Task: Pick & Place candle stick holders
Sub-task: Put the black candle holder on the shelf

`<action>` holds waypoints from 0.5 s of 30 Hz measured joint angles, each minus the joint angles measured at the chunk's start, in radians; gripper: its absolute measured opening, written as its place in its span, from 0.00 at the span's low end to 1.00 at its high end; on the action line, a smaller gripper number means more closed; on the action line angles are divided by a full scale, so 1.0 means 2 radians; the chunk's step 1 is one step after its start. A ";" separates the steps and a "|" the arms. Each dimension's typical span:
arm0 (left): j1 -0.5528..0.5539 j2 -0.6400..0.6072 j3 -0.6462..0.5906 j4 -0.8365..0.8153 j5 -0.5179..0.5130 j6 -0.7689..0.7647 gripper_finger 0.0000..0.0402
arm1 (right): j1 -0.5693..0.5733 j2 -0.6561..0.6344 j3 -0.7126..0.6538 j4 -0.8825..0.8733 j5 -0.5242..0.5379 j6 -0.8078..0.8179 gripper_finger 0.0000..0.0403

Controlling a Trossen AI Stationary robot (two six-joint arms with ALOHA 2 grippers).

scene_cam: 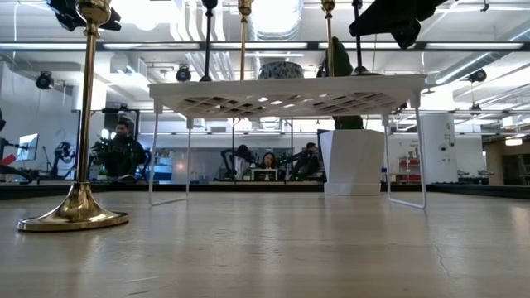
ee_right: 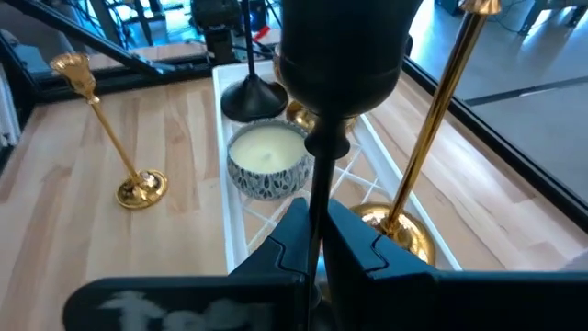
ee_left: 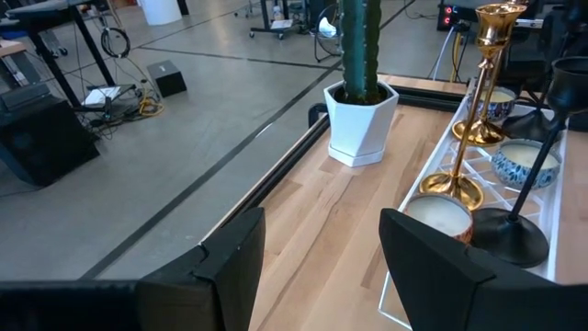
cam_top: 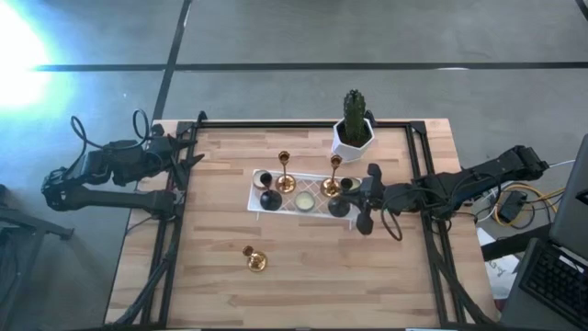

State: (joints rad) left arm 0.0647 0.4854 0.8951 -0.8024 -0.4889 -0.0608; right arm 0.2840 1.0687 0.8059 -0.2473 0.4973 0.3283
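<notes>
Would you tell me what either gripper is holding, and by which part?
The right gripper pinches a black holder by its thin stem. The left gripper holds nothing.

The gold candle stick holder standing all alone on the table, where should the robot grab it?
Probably by its thin stem. The lone gold candle stick holder stands upright on the bare wooden table, away from the white rack, with open space all around. A gripper could come down from above and close across the stem, midway between the wide base and the small top cup.

The pale wooden table carries a white lattice rack at its middle, a white potted cactus beyond it, and one gold candle holder standing nearer, left.
</notes>
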 joint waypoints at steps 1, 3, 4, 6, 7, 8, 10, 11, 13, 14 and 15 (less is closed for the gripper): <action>0.000 0.000 0.000 0.000 0.000 0.000 0.55 | 0.000 0.000 0.000 -0.004 0.002 -0.001 0.02; 0.000 0.000 0.000 0.000 0.000 -0.001 0.55 | 0.000 0.000 0.000 -0.005 0.003 -0.002 0.02; 0.000 0.000 0.000 0.000 0.000 -0.002 0.55 | 0.000 0.000 0.000 -0.005 0.003 -0.005 0.02; 0.000 0.000 0.000 0.000 0.000 -0.005 0.55 | 0.000 0.000 0.000 -0.006 0.003 -0.007 0.02; 0.000 0.000 0.000 0.000 0.000 -0.006 0.55 | 0.000 0.000 0.000 -0.006 0.003 -0.006 0.02; 0.000 0.000 0.000 0.000 0.000 -0.008 0.55 | 0.000 0.000 0.000 -0.006 0.003 -0.006 0.02; 0.000 0.000 0.000 0.000 0.000 -0.009 0.55 | 0.000 0.000 0.000 -0.006 0.000 -0.006 0.02; 0.000 0.000 0.000 0.000 0.000 -0.009 0.55 | 0.000 0.000 0.000 -0.006 0.000 -0.006 0.03; 0.000 0.000 0.000 0.000 0.000 -0.009 0.55 | 0.000 0.000 0.000 -0.006 -0.001 0.002 0.05; 0.000 0.000 0.000 0.000 0.001 -0.009 0.55 | 0.000 0.000 0.000 -0.006 -0.002 0.004 0.07; 0.000 0.000 0.000 0.000 0.002 -0.009 0.55 | 0.000 0.000 0.000 -0.006 -0.003 0.004 0.09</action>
State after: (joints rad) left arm 0.0649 0.4855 0.8951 -0.8024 -0.4839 -0.0790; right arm 0.2837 1.0688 0.8054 -0.2599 0.4919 0.3371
